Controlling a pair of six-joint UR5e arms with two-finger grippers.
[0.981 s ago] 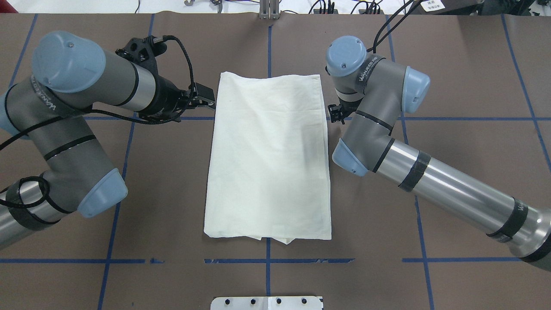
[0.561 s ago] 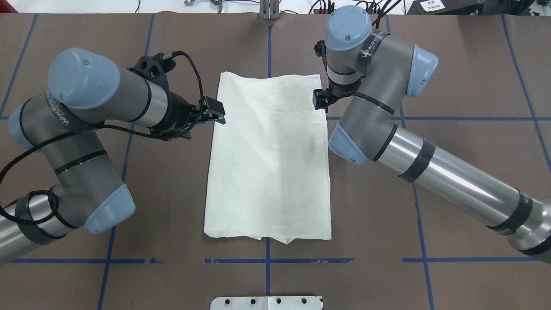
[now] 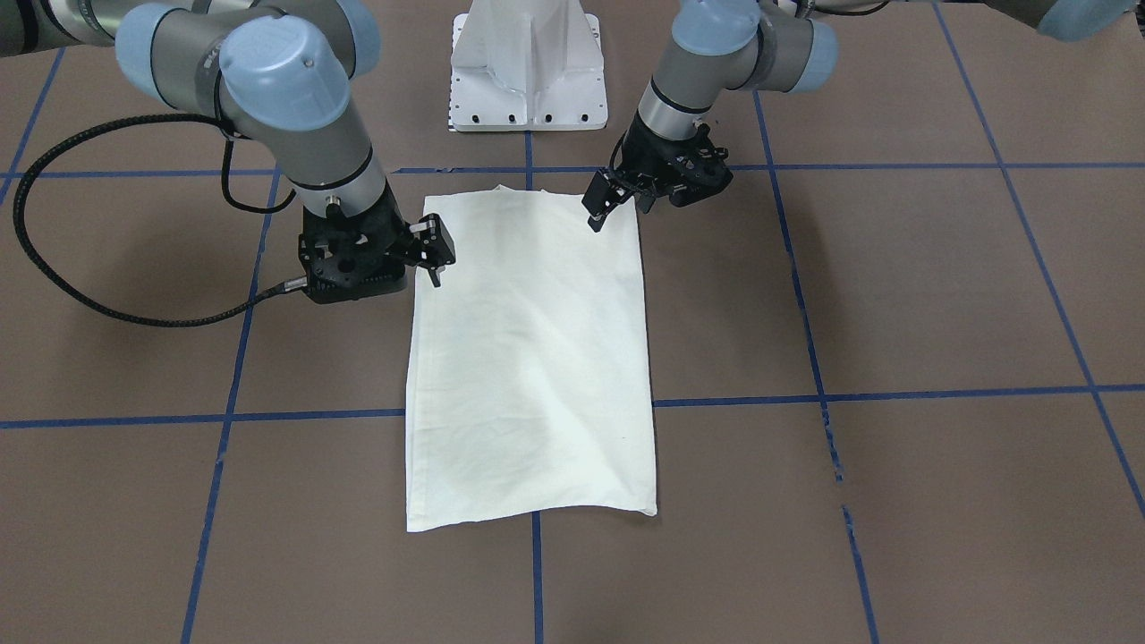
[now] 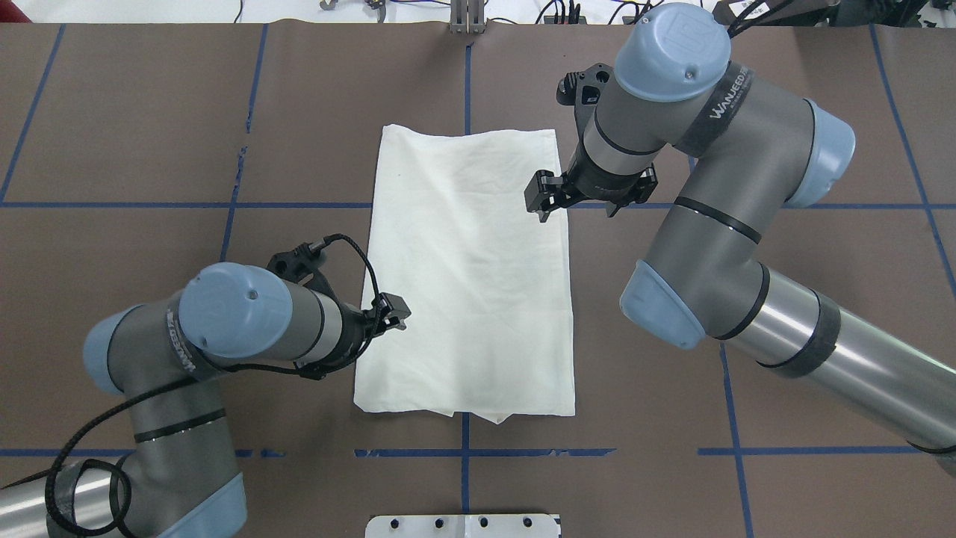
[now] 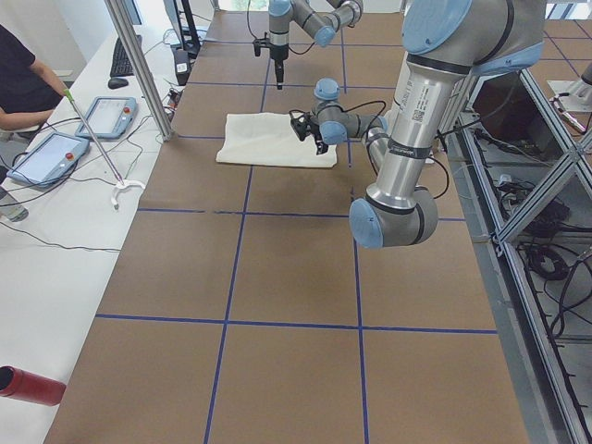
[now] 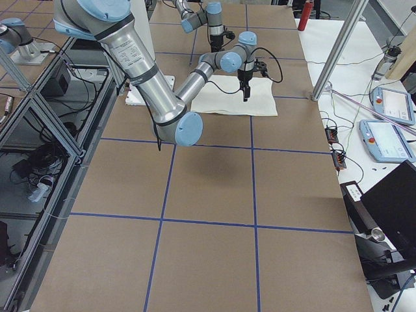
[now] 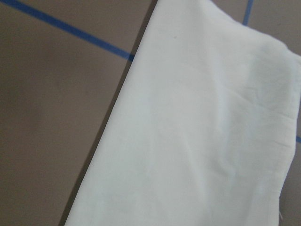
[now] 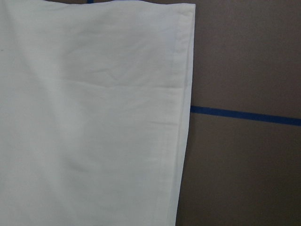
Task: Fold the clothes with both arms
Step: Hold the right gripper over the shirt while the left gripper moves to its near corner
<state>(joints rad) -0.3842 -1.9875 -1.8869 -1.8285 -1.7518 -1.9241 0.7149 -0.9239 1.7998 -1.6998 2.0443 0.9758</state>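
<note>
Your shirt lies flat in the middle of the table, folded into one long rectangle with its plain cream side up. Its long sides run away from the robot, along the blue tape line that splits the table. A second blue line crosses under it toward the far end. At the near short edge, a lower layer of cloth peeks out just past the top layer.

The left pincer sits at the shirt's left long edge, close to the near corner, on an arm that lies low and reaches in from the side. The right pincer hangs over the right long edge, nearer the far end, pointing down from an upright wrist. For both, the fingers are spread wide, and their tips are well above the cloth. Each wrist camera shows you smooth cream fabric beside brown table and a stretch of blue tape.

The white base plate sits at the near table edge, on the centre line. Beyond the far edge, a grey handheld controller lies on a white bench.
</note>
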